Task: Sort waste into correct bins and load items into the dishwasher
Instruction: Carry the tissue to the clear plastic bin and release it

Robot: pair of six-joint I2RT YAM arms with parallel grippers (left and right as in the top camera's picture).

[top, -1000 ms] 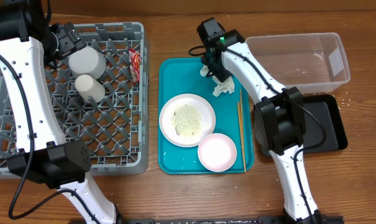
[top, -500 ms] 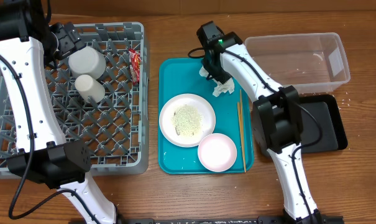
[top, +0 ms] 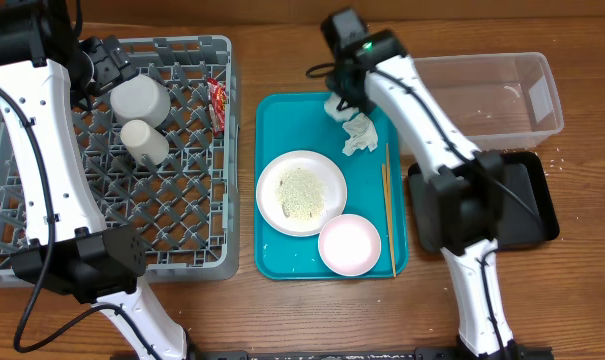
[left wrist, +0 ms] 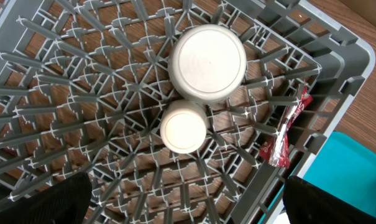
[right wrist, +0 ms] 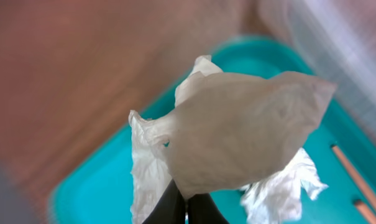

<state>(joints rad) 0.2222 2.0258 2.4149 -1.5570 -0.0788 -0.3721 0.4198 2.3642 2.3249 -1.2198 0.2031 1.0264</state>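
My right gripper (top: 343,103) is shut on the crumpled white napkin (top: 358,131), which hangs from it over the back of the teal tray (top: 278,118). In the right wrist view the napkin (right wrist: 237,140) billows above the pinched fingertips of the gripper (right wrist: 186,204). My left gripper (top: 104,66) hovers open over the grey dishwasher rack (top: 112,215), its fingers wide apart around (left wrist: 188,202). An upturned bowl (left wrist: 207,63), a cup (left wrist: 183,127) and the red sauce packet (left wrist: 282,138) lie in the rack. The large plate (top: 301,192) holds rice crumbs, with the small plate (top: 349,245) and chopsticks (top: 387,205) beside it.
The clear tub (top: 482,95) stands at the back right, and the black tray (top: 530,200) sits just in front of it, partly under the right arm. Bare wooden table runs along the front edge.
The right gripper has shut on the napkin and risen slightly toward the back, pulling the napkin up off the teal tray. The left arm has not moved.
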